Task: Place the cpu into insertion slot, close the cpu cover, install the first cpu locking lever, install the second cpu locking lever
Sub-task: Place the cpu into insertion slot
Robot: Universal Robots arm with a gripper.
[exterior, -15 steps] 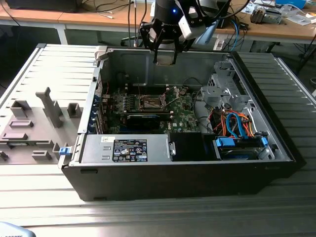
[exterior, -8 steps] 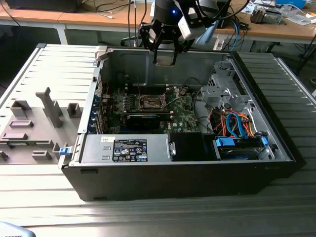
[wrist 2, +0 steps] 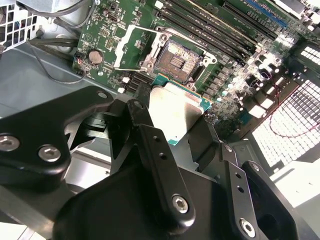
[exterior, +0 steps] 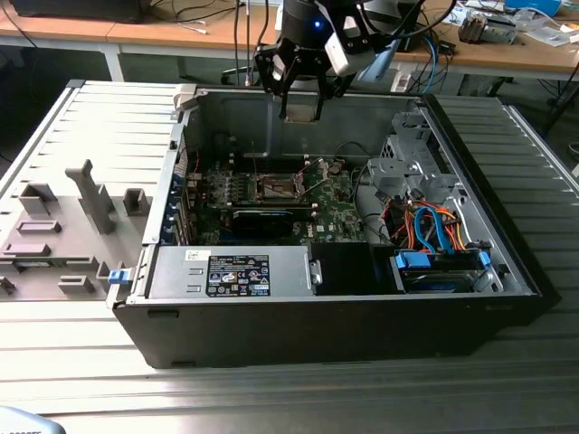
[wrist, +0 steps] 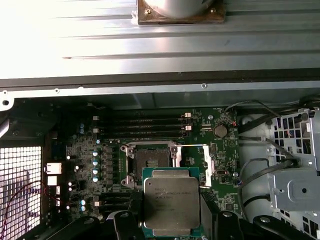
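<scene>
Above the far wall of the open computer case (exterior: 362, 330), at about twelve o'clock of it in the exterior view, the gripper (exterior: 301, 107) was seen hanging over the inside. Its claw was pinched on the cpu (wrist: 171, 202), which was gripped by two opposite edges. In this way the silvery top face was left free and turned toward the wrist. This hold was judged to be chosen so that the chip could be lowered flat onto the green circuit board (wrist 2: 100, 30). The cpu was carried in the air, apart from the board and not yet seated. The insertion slot (wrist: 150, 162) was found near the middle of the board, a little toward eleven o'clock from the case centre in the exterior view, with its dark centre uncovered. The cpu cover (wrist 2: 132, 47) was swung open and stood just beside the slot, evidently so that the way into the socket was not blocked. The chip was not yet over the slot. No step of the task was judged finished.
</scene>
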